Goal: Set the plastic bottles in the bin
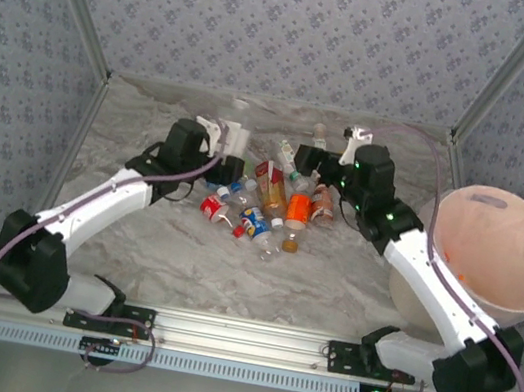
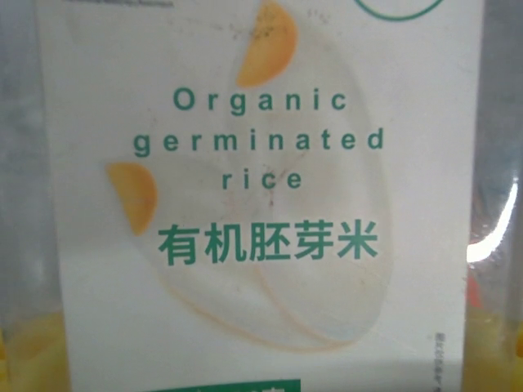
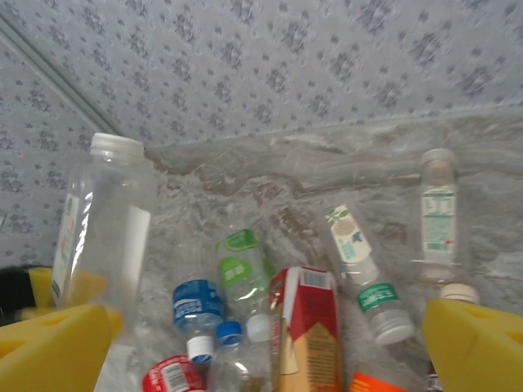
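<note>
One rice-labelled bottle (image 2: pixel 261 204), one pink bin (image 1: pixel 508 239).

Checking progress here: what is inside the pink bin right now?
Inside, the bin shows mostly bare pink wall and one small orange bit, too small to identify, beside the right arm. That arm covers the bin's near corner, so anything there is hidden.

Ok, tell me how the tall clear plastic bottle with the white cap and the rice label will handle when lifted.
The tall clear plastic bottle looks see-through and largely empty, so probably light. Its clear walls may flex under a squeeze. The glossy white label could be slippery, and the tall narrow shape seems apt to tip if set upright.
</note>
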Controlling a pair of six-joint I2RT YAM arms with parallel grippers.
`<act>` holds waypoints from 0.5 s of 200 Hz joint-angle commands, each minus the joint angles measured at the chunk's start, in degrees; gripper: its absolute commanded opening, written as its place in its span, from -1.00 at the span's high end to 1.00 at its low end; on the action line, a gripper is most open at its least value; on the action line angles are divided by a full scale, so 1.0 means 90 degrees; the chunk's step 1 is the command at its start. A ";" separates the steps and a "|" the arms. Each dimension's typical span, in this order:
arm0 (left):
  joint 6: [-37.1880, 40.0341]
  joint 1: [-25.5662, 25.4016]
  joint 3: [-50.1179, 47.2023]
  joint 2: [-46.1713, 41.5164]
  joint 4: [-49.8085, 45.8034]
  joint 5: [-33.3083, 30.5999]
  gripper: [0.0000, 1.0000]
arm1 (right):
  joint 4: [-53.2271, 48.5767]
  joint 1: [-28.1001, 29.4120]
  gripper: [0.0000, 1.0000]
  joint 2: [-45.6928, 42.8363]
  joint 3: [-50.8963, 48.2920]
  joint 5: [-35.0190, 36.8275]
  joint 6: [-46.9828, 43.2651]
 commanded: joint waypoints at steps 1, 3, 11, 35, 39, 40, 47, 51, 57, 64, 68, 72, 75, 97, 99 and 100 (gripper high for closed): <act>0.0478 -0.0348 -0.0183 -0.0373 0.1035 0.0327 -0.47 | -0.0693 0.0058 -1.00 0.0379 0.0939 -0.0724 0.0593; 0.0488 -0.0370 -0.0196 -0.0386 0.1068 0.0327 -0.47 | -0.0694 0.0060 -1.00 0.0421 0.0971 -0.0793 0.0621; 0.0506 -0.0461 -0.0241 -0.0436 0.1228 0.0352 -0.47 | -0.0625 0.0045 -1.00 0.0534 0.1063 -0.1164 0.0710; 0.0663 -0.0701 -0.0213 -0.0472 0.1460 0.0458 -0.47 | -0.0106 0.0038 -1.00 0.0842 0.1216 -0.2375 0.1016; 0.0713 -0.0745 -0.0195 -0.0464 0.1474 0.0454 -0.47 | -0.0066 0.0041 -1.00 0.0900 0.1260 -0.2503 0.1037; 0.0726 -0.0757 -0.0188 -0.0463 0.1477 0.0454 -0.47 | -0.0063 0.0041 -1.00 0.0912 0.1269 -0.2521 0.1037; 0.0799 -0.0831 -0.0164 -0.0453 0.1489 0.0459 -0.48 | -0.0039 0.0053 -1.00 0.0977 0.1332 -0.2599 0.1037; 0.0831 -0.0858 -0.0147 -0.0438 0.1499 0.0454 -0.48 | -0.0031 0.0065 -1.00 0.1012 0.1356 -0.2599 0.1184; 0.0846 -0.0893 -0.0106 -0.0415 0.1491 0.0466 -0.48 | -0.0007 0.0070 -1.00 0.1030 0.1378 -0.2576 0.1205; 0.0846 -0.0915 -0.0063 -0.0368 0.1457 0.0492 -0.48 | 0.0053 0.0093 -1.00 0.1047 0.1374 -0.2577 0.1182; 0.0838 -0.0920 -0.0024 -0.0342 0.1430 0.0511 -0.48 | 0.0097 0.0093 -1.00 0.1050 0.1359 -0.2585 0.1162; 0.0837 -0.0931 -0.0004 -0.0323 0.1415 0.0522 -0.48 | 0.0111 0.0102 -1.00 0.1061 0.1361 -0.2578 0.1146; 0.0834 -0.0951 0.0018 -0.0303 0.1405 0.0527 -0.48 | 0.0116 0.0105 -1.00 0.1073 0.1364 -0.2577 0.1145; 0.0870 -0.1093 0.0003 -0.0284 0.1533 0.0418 -0.49 | 0.0053 0.0113 -1.00 0.1167 0.1386 -0.2504 0.1192; 0.0874 -0.1111 -0.0010 -0.0286 0.1554 0.0391 -0.48 | 0.0044 0.0118 -1.00 0.1182 0.1386 -0.2491 0.1193; 0.0880 -0.1115 -0.0007 -0.0286 0.1561 0.0378 -0.49 | 0.0041 0.0118 -1.00 0.1190 0.1386 -0.2475 0.1193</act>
